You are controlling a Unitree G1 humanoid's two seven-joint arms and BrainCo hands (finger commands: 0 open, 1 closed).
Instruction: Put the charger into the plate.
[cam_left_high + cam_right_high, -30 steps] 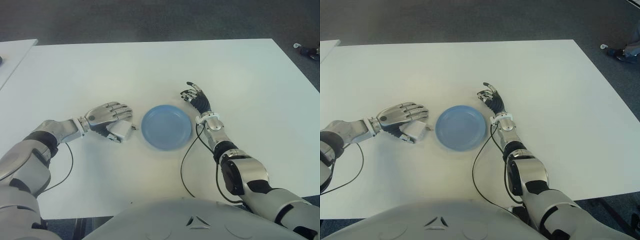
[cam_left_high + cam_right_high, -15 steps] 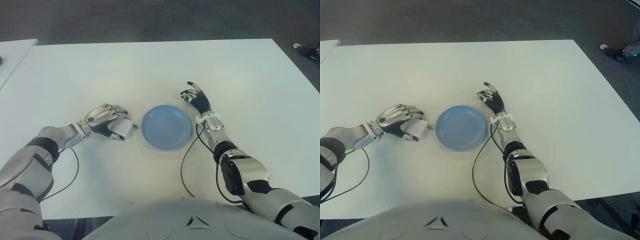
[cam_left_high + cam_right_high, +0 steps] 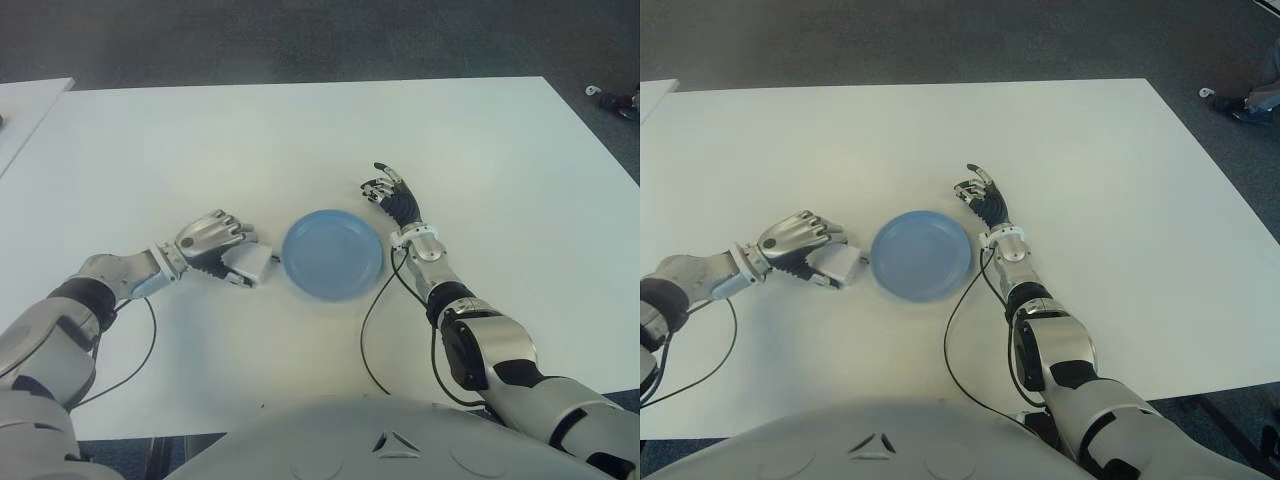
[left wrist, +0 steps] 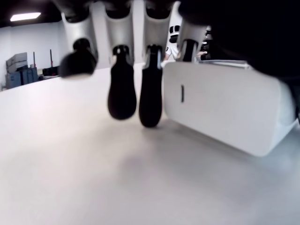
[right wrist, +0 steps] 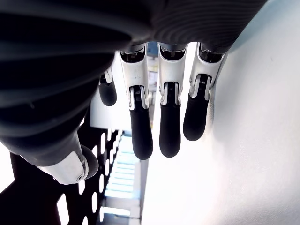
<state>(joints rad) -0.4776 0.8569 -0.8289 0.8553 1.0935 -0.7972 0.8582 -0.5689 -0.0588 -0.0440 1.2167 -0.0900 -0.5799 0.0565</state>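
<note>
1. Charger (image 3: 248, 265): we see a small white block, held in our left hand (image 3: 212, 243) just to the left of the plate (image 3: 332, 253), close to its rim and still outside it.
2. In the left wrist view the charger (image 4: 225, 105) appears as a white, rounded box with a short dark slot on its face, its lower edge near the white counter (image 3: 300, 140). We cannot tell whether it touches the surface.
3. Our left hand's fingers (image 4: 151, 89) are curled over the charger and clasp it from above; two dark fingertips hang down just beside the box.
4. The plate is round and blue, with nothing in it, and lies flat on the counter between our two hands.
5. Our right hand (image 3: 392, 197) shows to the right of the plate, near its upper right edge, with the forearm running back toward our body.
6. In the right wrist view our right hand's fingers (image 5: 169, 117) hang loosely apart, only slightly bent, and hold nothing.
7. A thin black cable (image 3: 372, 330) loops across the counter from our right forearm, passing just beside the plate's lower right rim.
8. A second black cable (image 3: 140, 340) curves over the counter below our left forearm.
</note>
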